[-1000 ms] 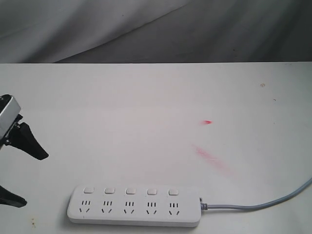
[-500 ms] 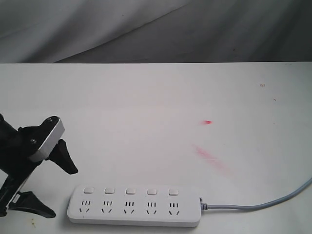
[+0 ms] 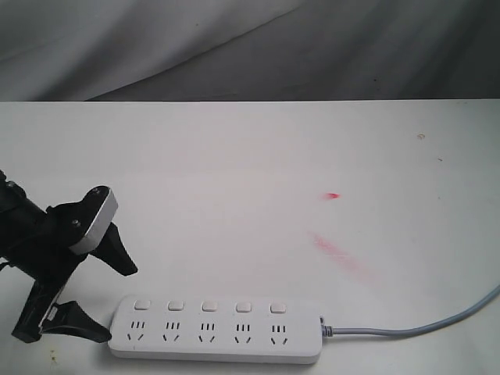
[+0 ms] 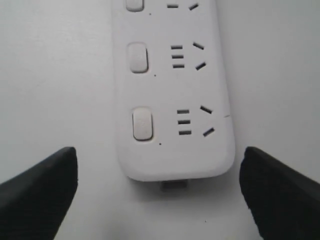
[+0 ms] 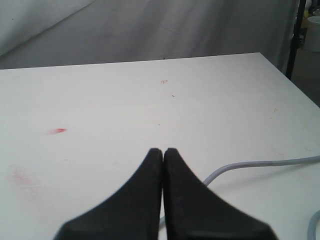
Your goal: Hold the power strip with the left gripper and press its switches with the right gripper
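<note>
White power strip, grey cord, black left claw (grey-white wrist), red-smeared table

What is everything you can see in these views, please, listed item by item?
table: one, white, fills the scene.
backdrop cloth: one, grey, behind the table.
power strip: one, white, flat at the exterior view's lower edge.
switches: five, white, in a row along the strip.
cord: one, grey, leaving the strip's right end in the exterior view.
smears: two, red, mid-table.
left gripper: one, black, open around the strip's cordless end, not touching.
right gripper: one, black, shut above the table.
</note>
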You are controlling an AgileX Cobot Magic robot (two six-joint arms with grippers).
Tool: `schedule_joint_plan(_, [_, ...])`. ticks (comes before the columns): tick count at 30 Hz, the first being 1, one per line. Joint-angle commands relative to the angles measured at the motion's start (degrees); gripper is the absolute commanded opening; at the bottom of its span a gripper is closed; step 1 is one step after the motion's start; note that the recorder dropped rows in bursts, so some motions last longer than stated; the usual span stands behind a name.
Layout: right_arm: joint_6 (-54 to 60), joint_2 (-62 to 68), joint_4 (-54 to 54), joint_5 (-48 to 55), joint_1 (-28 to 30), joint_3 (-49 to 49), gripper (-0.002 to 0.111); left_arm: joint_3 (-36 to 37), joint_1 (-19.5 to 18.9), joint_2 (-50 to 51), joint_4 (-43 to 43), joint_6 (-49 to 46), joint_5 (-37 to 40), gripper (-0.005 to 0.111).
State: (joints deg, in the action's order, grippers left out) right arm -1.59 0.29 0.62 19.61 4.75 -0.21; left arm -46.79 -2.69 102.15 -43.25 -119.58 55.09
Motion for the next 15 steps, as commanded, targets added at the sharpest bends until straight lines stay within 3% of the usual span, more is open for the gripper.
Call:
schedule_joint_plan(1, [-0.10,-0.29,0.03,-0.29,0.45,0.21,0.000,0.22,0.28,1.67,-1.32,-0.36,-1.12,0.083])
schedule_joint_plan(15, [-0.10,-0.29,0.03,-0.29,0.45,0.21,0.000,0.22,0.52,3.96,1.02,-0.36,-0.90,0.083])
